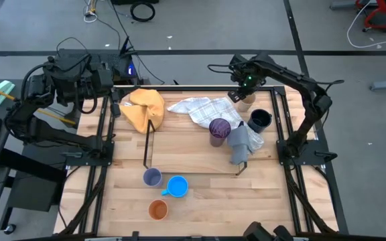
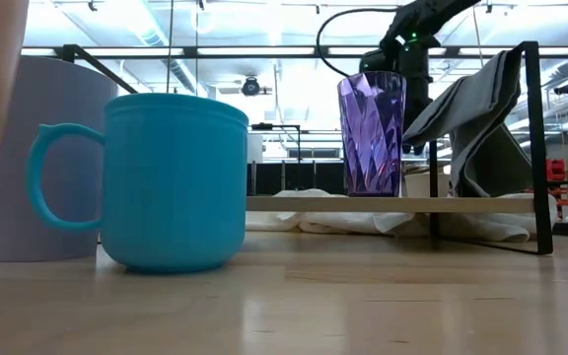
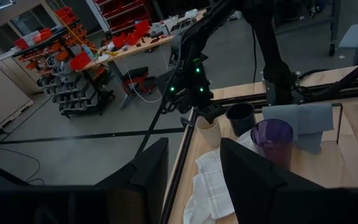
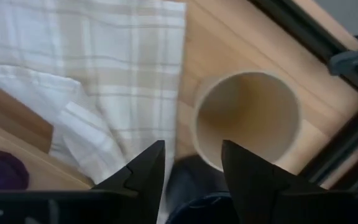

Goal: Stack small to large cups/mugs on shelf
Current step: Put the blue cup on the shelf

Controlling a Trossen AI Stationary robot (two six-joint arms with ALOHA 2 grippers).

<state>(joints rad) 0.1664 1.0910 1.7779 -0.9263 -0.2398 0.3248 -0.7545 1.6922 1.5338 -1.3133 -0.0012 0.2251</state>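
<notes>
A tan cup [image 1: 245, 102] stands upright at the table's far right, and my right gripper [image 4: 191, 171] hangs open just above it, pointing down. One finger [image 4: 253, 177] shows over the cup's near rim [image 4: 229, 165]; the other is beside the cup, and no touch shows. A navy mug [image 1: 260, 120] stands close by. A purple cup [image 1: 220, 129] stands on the shelf [image 1: 146, 150]. A lavender cup [image 1: 153, 177], a blue mug [image 1: 177, 187] and an orange cup [image 1: 157, 210] stand near the front. My left gripper [image 3: 194, 174] waits open, raised at the far left.
A grey cloth [image 1: 240, 142] hangs over the shelf's right end. A white checked cloth [image 1: 200, 109] lies beside the tan cup, and a yellow cloth [image 1: 145, 108] lies at the far left. Black frame rails [image 1: 283, 120] run close along the right side of the cup.
</notes>
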